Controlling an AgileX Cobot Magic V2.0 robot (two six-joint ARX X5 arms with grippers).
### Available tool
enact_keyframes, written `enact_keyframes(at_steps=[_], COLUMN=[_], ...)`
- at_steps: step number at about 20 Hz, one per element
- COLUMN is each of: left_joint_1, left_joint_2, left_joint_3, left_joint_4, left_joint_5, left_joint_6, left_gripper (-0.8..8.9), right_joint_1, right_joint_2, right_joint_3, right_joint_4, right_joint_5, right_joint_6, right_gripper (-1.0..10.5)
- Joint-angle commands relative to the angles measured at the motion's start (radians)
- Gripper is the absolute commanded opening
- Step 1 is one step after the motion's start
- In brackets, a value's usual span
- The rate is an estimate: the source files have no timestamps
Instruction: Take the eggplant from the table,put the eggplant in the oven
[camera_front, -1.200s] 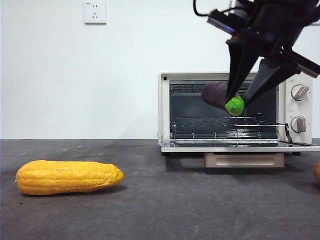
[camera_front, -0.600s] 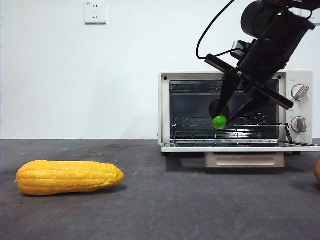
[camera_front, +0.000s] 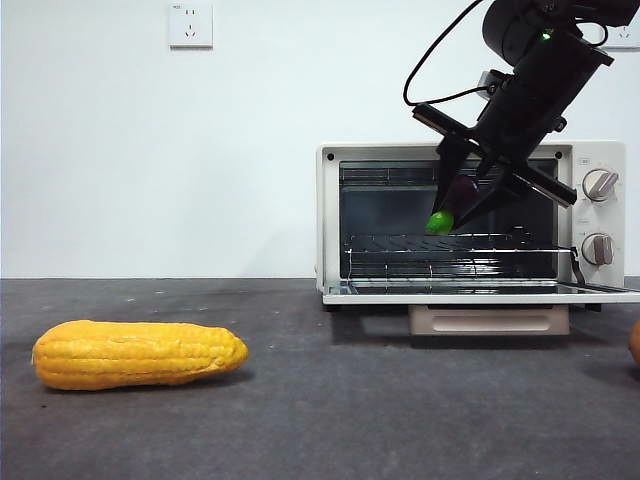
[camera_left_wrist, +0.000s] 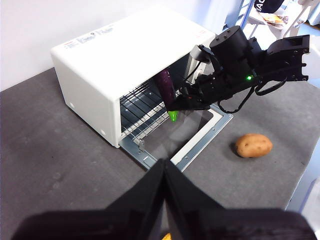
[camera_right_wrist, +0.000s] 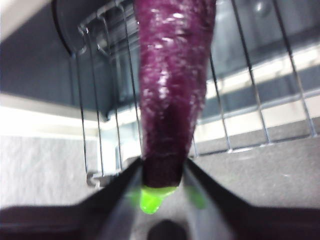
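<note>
The cream-white oven (camera_front: 470, 225) (camera_left_wrist: 117, 65) stands at the right with its door (camera_front: 480, 294) folded down flat. My right gripper (camera_front: 455, 205) (camera_left_wrist: 175, 106) is shut on the dark purple eggplant (camera_front: 457, 200) (camera_left_wrist: 165, 86) (camera_right_wrist: 172, 85) near its green cap (camera_front: 438, 223) (camera_right_wrist: 151, 198). The eggplant points into the oven's mouth, hanging above the wire rack (camera_front: 450, 245) (camera_right_wrist: 245, 100). My left gripper (camera_left_wrist: 164, 200) is held back over the table (camera_front: 300, 400), shut with nothing in it, looking on from a distance.
A yellow-orange corn cob (camera_front: 138, 354) lies on the table at the front left. A brown potato (camera_left_wrist: 254, 145) rests on the table beside the open door; its edge shows at the front view's right border (camera_front: 635, 343). A wall socket (camera_front: 190, 25) is on the white wall.
The right gripper has carried the eggplant from in front of the oven deeper into its mouth, and the eggplant now looks smaller and sits at about the same height. The corn has not moved.
</note>
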Motion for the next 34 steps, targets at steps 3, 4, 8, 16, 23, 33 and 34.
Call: enact_keyframes(at_steps=[3, 4, 8, 16, 23, 33, 34], left_joint_1=[-0.017, -0.022, -0.035, -0.035, -0.035, -0.035, -0.035], left_joint_2=[-0.001, -0.001, -0.001, -0.001, -0.001, -0.001, -0.001], left_joint_3=[-0.009, -0.009, -0.009, -0.009, -0.009, -0.009, -0.009], left_joint_4=[-0.010, -0.014, -0.015, -0.016, -0.014, -0.014, -0.014], left_joint_5=[0.001, 0.001, 0.000, 0.000, 0.000, 0.000, 0.000], left_joint_6=[0.012, 0.015, 0.015, 0.015, 0.015, 0.015, 0.015], left_gripper=[-0.05, -0.05, -0.05, -0.05, -0.05, -0.05, -0.05], right_joint_1=[0.000, 0.000, 0.000, 0.002, 0.002, 0.002, 0.002], right_joint_2=[0.011, 0.011, 0.011, -0.020, -0.179, -0.522, -0.548], right_joint_3=[0.003, 0.003, 0.003, 0.005, 0.005, 0.007, 0.008], right_joint_4=[0.026, 0.026, 0.023, 0.001, -0.078, -0.291, -0.306], right_joint_5=[0.022, 0.024, 0.029, 0.002, -0.020, -0.085, -0.092], right_joint_6=[0.025, 0.024, 0.022, 0.014, -0.063, -0.299, -0.302], right_gripper=[2.5, 2.5, 2.5, 2.5, 2.5, 2.5, 2.5])
